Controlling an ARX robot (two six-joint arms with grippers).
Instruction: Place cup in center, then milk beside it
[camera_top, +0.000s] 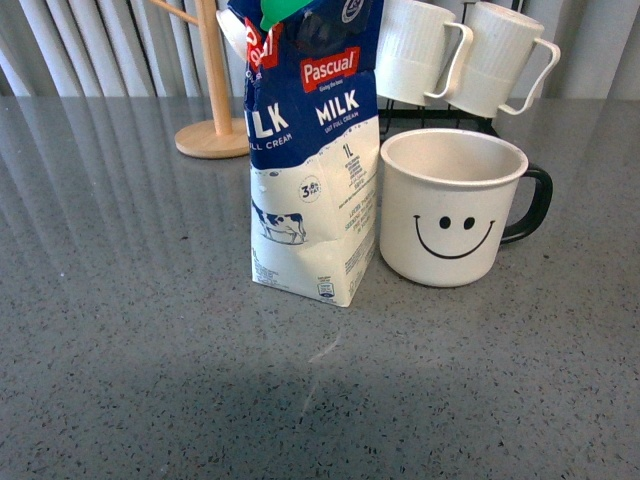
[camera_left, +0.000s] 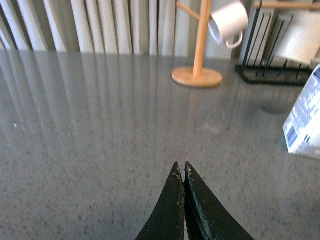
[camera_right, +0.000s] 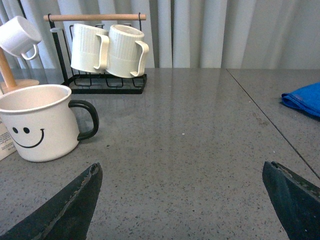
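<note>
We are seeing the cup (camera_top: 455, 208) sitting upright on the grey speckled table (camera_top: 130, 340), near the middle of the front view and a little to the right; its smiley face is looking toward our body camera and its black handle is pointing to our right. The milk (camera_top: 312, 160) is standing just beside it on our left, upright, with a narrow gap showing between the 2 near the base; we are not able to tell whether they are touching higher up; the carton is rising well above the cup's rim, and its green cap is being cut off by the top of the front view.

Behind them, 2 ribbed white mugs (camera_top: 465, 55) are hanging on a black rack (camera_right: 107, 85); a wooden mug tree (camera_left: 197, 75) is standing further left with a small white cup (camera_left: 229, 22) hanging from 1 of its pegs; a blue cloth (camera_right: 304, 99) is lying on the table well off to the right.

Our left gripper (camera_left: 182, 172) is hovering over bare table with its 2 fingers pressed together and nothing between them; the carton's edge is showing at the side of that view. Our right gripper (camera_right: 180, 187) is hanging with its fingers spread wide apart and holding nothing; the cup is sitting near 1 finger (camera_right: 75, 200), clear of it.
</note>
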